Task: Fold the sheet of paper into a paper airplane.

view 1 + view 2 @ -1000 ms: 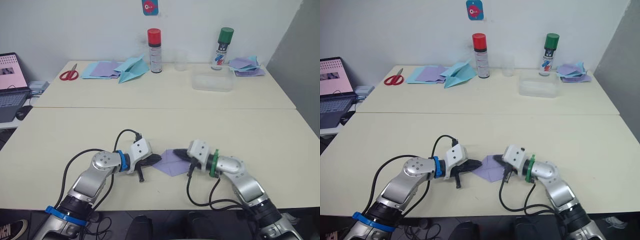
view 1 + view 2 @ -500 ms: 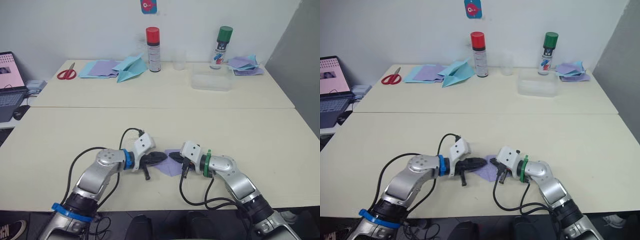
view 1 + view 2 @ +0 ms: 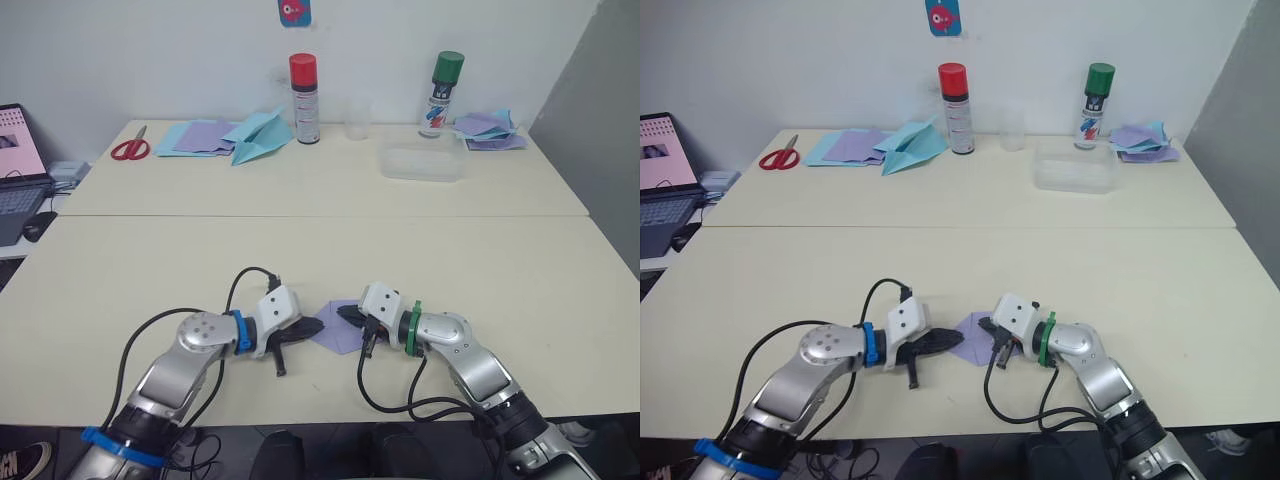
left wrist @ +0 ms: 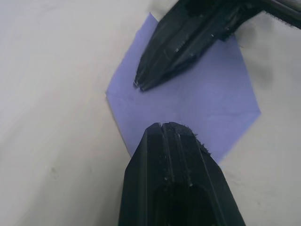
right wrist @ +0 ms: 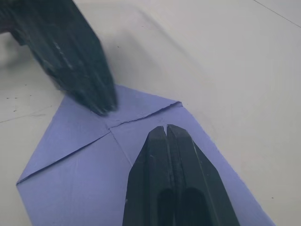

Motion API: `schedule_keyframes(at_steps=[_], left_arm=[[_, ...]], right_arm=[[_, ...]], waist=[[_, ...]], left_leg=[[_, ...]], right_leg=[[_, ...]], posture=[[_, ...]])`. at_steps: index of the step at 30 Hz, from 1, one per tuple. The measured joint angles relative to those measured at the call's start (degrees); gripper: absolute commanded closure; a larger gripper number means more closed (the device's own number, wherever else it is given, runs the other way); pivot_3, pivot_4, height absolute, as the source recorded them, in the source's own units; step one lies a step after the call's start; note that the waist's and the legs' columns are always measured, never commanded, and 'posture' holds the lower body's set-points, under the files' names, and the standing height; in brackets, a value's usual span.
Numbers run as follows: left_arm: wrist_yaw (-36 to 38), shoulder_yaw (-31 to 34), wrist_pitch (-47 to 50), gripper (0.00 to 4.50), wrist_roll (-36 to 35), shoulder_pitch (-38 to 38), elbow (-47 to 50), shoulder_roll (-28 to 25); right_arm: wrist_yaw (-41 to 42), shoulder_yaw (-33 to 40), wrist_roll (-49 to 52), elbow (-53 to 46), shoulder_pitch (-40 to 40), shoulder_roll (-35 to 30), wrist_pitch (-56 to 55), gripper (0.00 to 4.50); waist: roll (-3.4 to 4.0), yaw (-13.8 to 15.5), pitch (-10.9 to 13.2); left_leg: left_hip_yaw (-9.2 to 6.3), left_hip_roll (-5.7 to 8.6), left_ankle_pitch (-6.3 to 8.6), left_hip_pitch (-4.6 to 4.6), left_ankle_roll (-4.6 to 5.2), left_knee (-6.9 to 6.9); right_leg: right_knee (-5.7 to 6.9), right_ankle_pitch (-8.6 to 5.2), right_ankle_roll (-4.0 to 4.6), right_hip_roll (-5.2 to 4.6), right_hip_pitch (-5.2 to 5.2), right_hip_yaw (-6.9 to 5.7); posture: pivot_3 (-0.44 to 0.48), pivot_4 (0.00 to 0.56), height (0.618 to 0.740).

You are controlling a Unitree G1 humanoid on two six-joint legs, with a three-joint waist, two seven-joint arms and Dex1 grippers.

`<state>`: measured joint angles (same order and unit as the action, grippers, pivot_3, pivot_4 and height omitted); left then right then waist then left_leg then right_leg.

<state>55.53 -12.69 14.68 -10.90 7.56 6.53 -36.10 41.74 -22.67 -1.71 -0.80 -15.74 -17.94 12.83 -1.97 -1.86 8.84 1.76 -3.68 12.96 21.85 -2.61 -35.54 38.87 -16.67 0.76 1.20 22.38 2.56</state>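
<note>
The lavender sheet of paper [image 3: 335,335] lies flat on the near table between my two grippers. Its corners are folded in as triangular flaps [image 5: 89,141] that meet along a crease, giving it a pointed outline. My left gripper [image 3: 313,327] is shut, its tip resting over the sheet's left edge [image 4: 123,115]. My right gripper [image 3: 345,313] is shut too, with its tip on the sheet's far right part. In the right wrist view my right gripper [image 5: 166,128] sits just to the right of the point where the flaps meet. The two tips face each other a short gap apart.
On the far table stand a red spray can [image 3: 303,83], a clear cup [image 3: 358,118], a green spray can [image 3: 444,80] and a clear container [image 3: 421,162]. A light-blue paper airplane [image 3: 258,135], flat sheets [image 3: 200,137], scissors [image 3: 128,148] and a paper stack [image 3: 487,128] lie there too.
My left gripper pushed in towards the right gripper, then drew back left a little. The right gripper slid a little left over the sheet and has stayed there. The view shifted slightly.
</note>
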Motion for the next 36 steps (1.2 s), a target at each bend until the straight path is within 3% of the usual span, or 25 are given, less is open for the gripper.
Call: schedule_keyframes(at_steps=[8,16,20,24,29,36], left_arm=[[-1.2,5.8,3.1,4.50,-4.3,-4.0,0.8,-1.2],[0.4,13.2,9.1,4.50,-9.7,-9.0,3.9,-7.4],[0.3,14.9,12.6,4.50,-12.9,-6.7,5.0,-7.1],[-0.6,12.6,12.6,4.50,-12.6,-0.9,7.9,-4.9],[-1.5,2.8,7.5,4.50,-3.4,0.3,4.6,-4.0],[-0.6,0.2,1.2,4.50,0.3,2.3,0.7,-3.7]], right_arm=[[0.7,0.0,0.1,0.2,-0.5,0.0,0.0,4.45],[1.8,-0.4,0.2,0.8,-0.9,-0.1,-0.2,4.45],[1.9,0.0,0.2,0.8,-1.0,-0.2,-0.2,4.45],[1.9,0.0,0.2,1.0,-1.1,-0.2,-0.2,4.45],[2.3,-0.1,0.9,0.5,-1.1,0.1,-0.1,4.45],[3.7,0.9,2.7,-0.7,-1.0,-0.5,1.5,4.45]], waist=[[0.02,0.0,0.0],[-0.05,-0.2,0.0],[-0.14,0.0,0.0],[-0.22,0.0,0.1],[-0.24,-0.3,0.1],[-0.23,0.1,0.1]], left_leg=[[0.03,0.00,0.00,-0.07,0.00,0.07],[0.15,-0.01,0.00,-0.08,0.00,0.44],[0.03,0.00,0.00,0.01,0.00,0.48],[0.09,0.05,-0.01,0.01,-0.01,0.48],[0.13,0.04,0.00,0.08,-0.01,0.52],[0.09,0.06,-0.01,0.12,0.00,0.53]], right_leg=[[0.00,-0.10,0.16,-0.04,0.00,0.00],[-0.02,-0.16,0.21,-0.08,0.22,0.01],[0.01,-0.06,0.03,-0.05,0.31,-0.11],[-0.02,-0.02,-0.03,-0.06,0.27,-0.02],[-0.03,-0.07,-0.14,-0.03,0.35,0.03],[0.01,-0.07,-0.14,-0.05,0.36,-0.02]], posture=[[0.000,0.150,0.740],[0.000,0.150,0.740],[0.000,0.150,0.740],[0.000,0.150,0.740],[0.000,0.150,0.740],[0.000,0.150,0.740]])
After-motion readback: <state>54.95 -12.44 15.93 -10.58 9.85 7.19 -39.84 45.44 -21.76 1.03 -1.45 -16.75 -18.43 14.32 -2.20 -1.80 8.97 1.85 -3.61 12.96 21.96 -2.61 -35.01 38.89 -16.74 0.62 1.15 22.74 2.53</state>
